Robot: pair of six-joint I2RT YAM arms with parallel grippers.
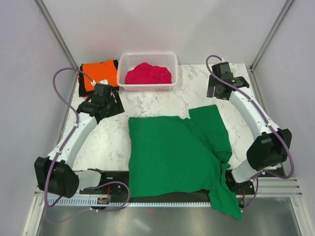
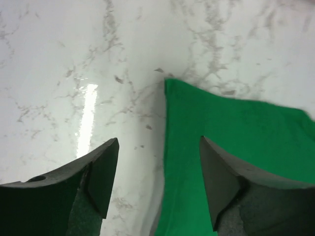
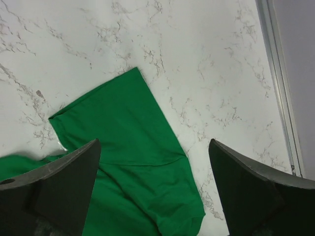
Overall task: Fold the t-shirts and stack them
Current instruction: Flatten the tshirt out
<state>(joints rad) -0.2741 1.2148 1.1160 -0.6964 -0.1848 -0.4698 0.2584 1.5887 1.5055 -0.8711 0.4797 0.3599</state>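
Green t-shirt spread on the table, both grippers let go and empty.

Top view: the green t-shirt [image 1: 177,157] lies spread on the marble table [image 1: 147,103] near the front, its right side rumpled and trailing over the near edge. A pink t-shirt [image 1: 148,73] sits bunched in the white basket [image 1: 147,55], and an orange t-shirt [image 1: 100,71] lies folded on a dark one [image 1: 81,83] to the basket's left. Left wrist: the left gripper [image 2: 158,147] stands with jaws apart, holding nothing, over a corner of the green cloth. Right wrist: the right gripper [image 3: 153,147] is spread wide and empty above a green sleeve.
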